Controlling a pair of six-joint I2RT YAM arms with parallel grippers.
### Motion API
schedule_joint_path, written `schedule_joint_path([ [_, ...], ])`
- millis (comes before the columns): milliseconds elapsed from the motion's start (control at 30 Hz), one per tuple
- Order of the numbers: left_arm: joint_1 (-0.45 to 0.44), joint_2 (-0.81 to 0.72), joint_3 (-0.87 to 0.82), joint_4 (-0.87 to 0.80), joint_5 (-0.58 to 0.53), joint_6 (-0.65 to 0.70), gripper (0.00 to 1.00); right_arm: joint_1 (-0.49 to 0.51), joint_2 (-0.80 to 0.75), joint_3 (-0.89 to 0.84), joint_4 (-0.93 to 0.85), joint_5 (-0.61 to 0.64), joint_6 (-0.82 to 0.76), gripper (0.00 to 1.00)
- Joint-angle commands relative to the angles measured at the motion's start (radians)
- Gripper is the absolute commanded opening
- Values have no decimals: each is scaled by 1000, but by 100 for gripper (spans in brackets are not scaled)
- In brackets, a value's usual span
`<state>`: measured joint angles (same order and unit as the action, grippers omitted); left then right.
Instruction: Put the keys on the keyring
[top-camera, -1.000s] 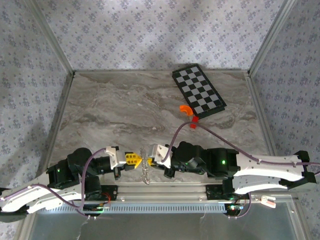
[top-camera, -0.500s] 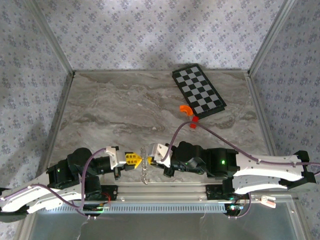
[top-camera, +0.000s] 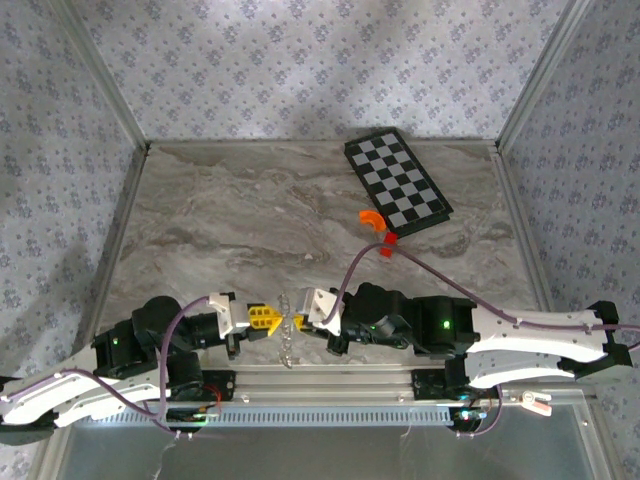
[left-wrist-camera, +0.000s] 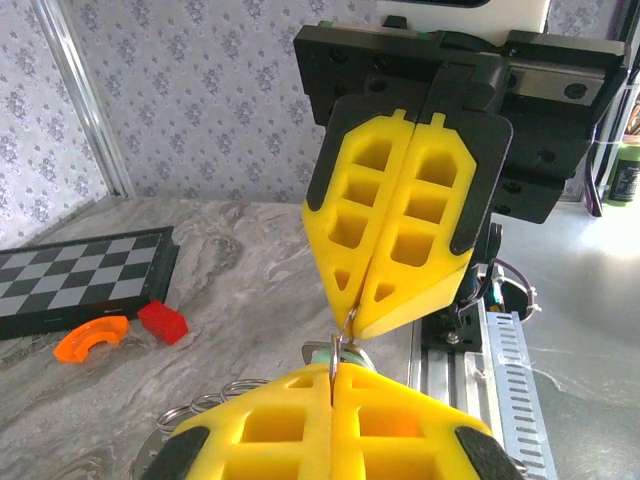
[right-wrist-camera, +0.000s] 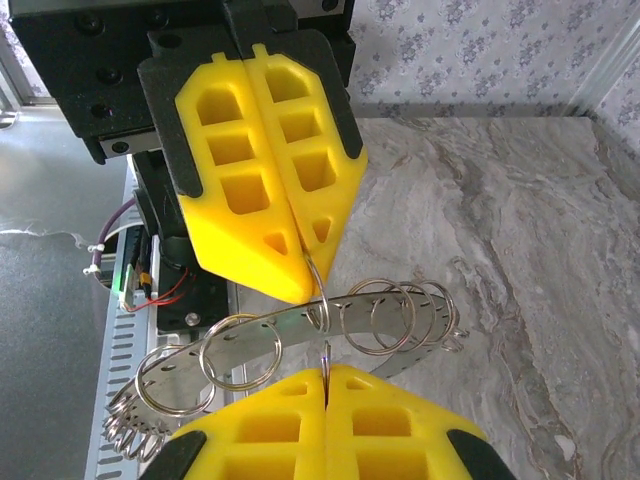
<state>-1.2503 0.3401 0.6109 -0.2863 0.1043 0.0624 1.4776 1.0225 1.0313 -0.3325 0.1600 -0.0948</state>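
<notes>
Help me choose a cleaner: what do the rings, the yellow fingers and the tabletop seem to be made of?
Rings: bare metal, probably steel, polished; thin silvery wire with bright glints.
Fingers: likely moulded or printed plastic, matte yellow, with hollow pockets; could be stiff rubber.
Tabletop: grey veined marble look, low sheen; whether real stone or printed laminate, I cannot tell.

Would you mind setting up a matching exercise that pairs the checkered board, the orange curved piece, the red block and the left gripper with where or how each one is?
Things:
1. checkered board
2. orange curved piece
3. red block
4. left gripper

Place or state:
A. shut on the keyring, tip facing the right gripper
B. beside the board's near left edge
C. flat, far right on the table
D. just nearer the arms than the orange piece

Pairs: 1-C, 2-B, 3-D, 4-A
</notes>
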Motion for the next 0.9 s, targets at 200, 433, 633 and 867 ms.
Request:
schedule_joint_path([
  [200,-4,-8,1,67,-2,-4,0,4,8,23,23,-15,-20,0],
  [433,-4,-9,-1,67,3,-3,0,4,2,21,24,-4,-19,0],
  [633,-4,-11,0,65,5,-1,0,1,-5,18,26,10,-14,0],
  [867,-4,-9,1,67,12,-1,0,-4,1,23,31,8,-16,0],
])
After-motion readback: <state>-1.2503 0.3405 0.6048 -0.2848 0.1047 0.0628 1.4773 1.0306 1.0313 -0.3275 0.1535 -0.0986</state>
